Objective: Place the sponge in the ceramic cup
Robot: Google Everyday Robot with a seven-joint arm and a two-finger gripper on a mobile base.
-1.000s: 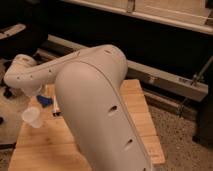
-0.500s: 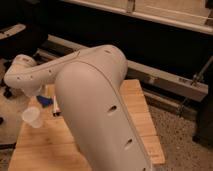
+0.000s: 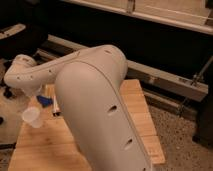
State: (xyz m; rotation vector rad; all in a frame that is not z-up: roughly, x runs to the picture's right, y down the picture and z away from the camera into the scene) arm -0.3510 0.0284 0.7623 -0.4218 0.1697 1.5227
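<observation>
Arm (image 3: 100, 110) casing fills the near view, its pale bulk hiding most of the wooden counter (image 3: 145, 125). Left of it, near the counter's left edge, the cup (image 3: 32, 117) stands upright with nothing blue showing in it. Just behind it and a little right, the sponge (image 3: 44, 101) shows as a blue patch outside the cup. Whether it lies on the counter or hangs from the pincer I cannot tell. The pincer (image 3: 35, 92) sits at the arm's far end, just above the sponge and cup, and I cannot tell whether it is wide, narrow or holding anything. A flat black-and-white piece (image 3: 55, 108) lies just right of the sponge, partly under the arm. Farther back a metal rail (image 3: 165, 82) runs past the counter in the dark.

Risks, as I judge them: the cup looks light and stands close to the edge, so a nudge from the wrist could tip it or push it off. The sponge looks nearly as wide as the cup's mouth, so it may catch on the rim and fall beside it. With the arm blocking the view, a slip could pass unseen.
</observation>
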